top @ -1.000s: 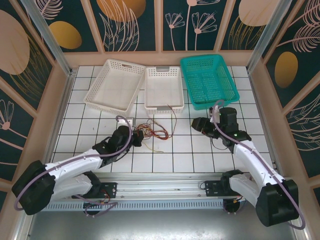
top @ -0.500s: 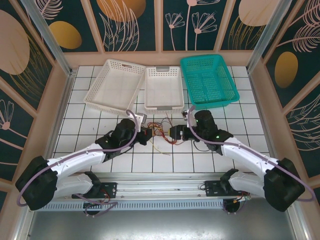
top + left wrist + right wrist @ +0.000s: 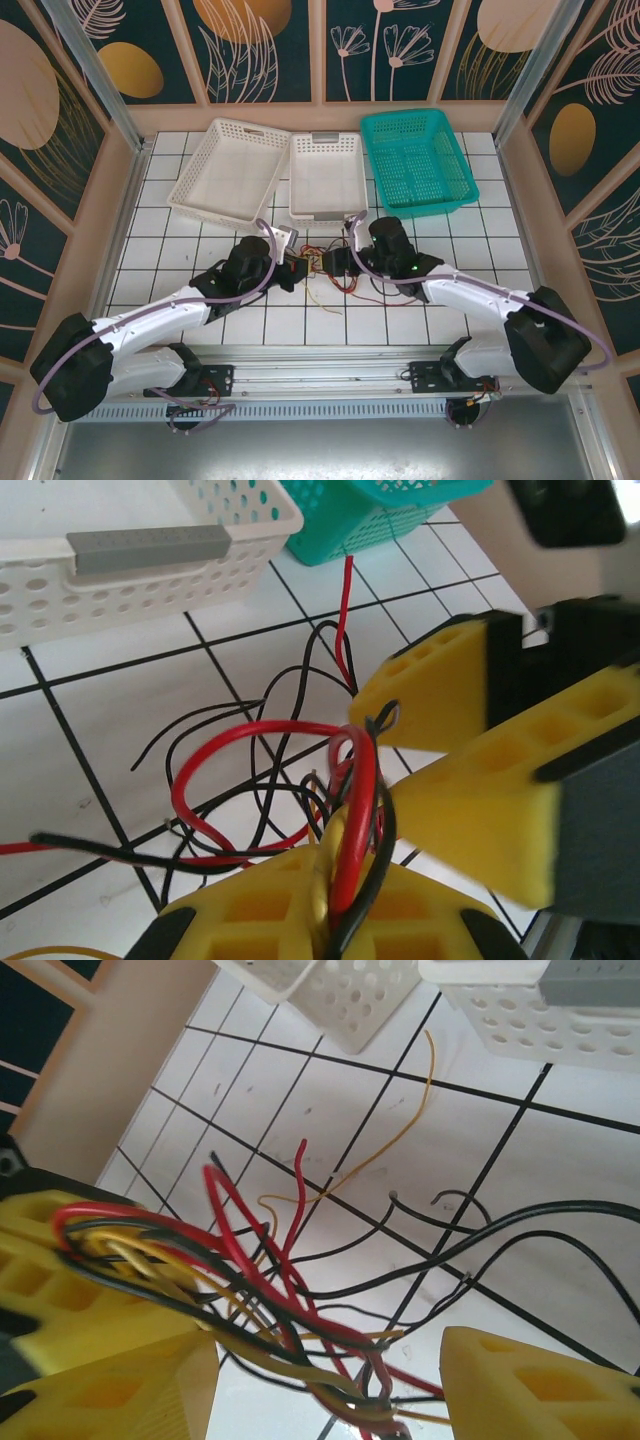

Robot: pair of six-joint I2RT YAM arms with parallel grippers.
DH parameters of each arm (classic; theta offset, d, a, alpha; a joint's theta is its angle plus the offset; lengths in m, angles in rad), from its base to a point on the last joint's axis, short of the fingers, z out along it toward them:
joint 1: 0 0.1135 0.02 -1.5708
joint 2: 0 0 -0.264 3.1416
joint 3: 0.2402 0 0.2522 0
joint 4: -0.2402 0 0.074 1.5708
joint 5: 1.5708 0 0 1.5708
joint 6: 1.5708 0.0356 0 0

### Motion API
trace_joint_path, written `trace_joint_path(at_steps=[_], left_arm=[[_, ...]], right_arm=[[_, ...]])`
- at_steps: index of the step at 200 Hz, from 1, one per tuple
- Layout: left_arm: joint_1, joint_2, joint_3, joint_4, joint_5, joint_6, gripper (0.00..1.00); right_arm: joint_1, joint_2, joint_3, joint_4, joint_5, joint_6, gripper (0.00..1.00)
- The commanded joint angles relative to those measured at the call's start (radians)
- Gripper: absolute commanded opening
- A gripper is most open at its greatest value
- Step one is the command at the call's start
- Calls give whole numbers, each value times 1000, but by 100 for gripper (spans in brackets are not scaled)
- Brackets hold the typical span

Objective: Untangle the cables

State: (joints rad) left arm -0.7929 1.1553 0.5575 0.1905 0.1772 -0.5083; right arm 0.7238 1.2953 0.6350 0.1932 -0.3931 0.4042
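No lettering, label, brand, number or sign can be read in any view.
The two white baskets [image 3: 228, 170] [image 3: 327, 178], the teal basket [image 3: 415, 160], the tiled table [image 3: 180, 260] and the cables [image 3: 352, 820] have plain surfaces. The wall panels [image 3: 260, 50] bear only painted plant shapes. The grey handle [image 3: 148, 548] on one white basket is blank.

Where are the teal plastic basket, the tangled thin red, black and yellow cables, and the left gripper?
Teal plastic basket [image 3: 415, 160]: top external view, mesh floor.
Tangled cables [image 3: 356, 800]: left wrist view, red strand.
Left gripper [image 3: 335, 880]: left wrist view, between fingertips.
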Motion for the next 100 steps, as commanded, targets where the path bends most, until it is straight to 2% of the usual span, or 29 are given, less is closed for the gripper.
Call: trace_joint_path(at_steps=[1,21,35,42,100], left_arm=[[1,1,38,81,41,10,0],[0,-5,38,88,71,13,0],[1,-12,35,95,86,14,0],[1,-18,31,104,97,13,0],[1,-60,4,132,102,-8,0]], right_arm=[[15,26,28,63,19,-47,61],[17,36,26,78,32,-48,59],[19,39,26,89,37,-45,48],[19,40,26,97,34,-44,47],[38,-22,-19,151,-2,-91,57]])
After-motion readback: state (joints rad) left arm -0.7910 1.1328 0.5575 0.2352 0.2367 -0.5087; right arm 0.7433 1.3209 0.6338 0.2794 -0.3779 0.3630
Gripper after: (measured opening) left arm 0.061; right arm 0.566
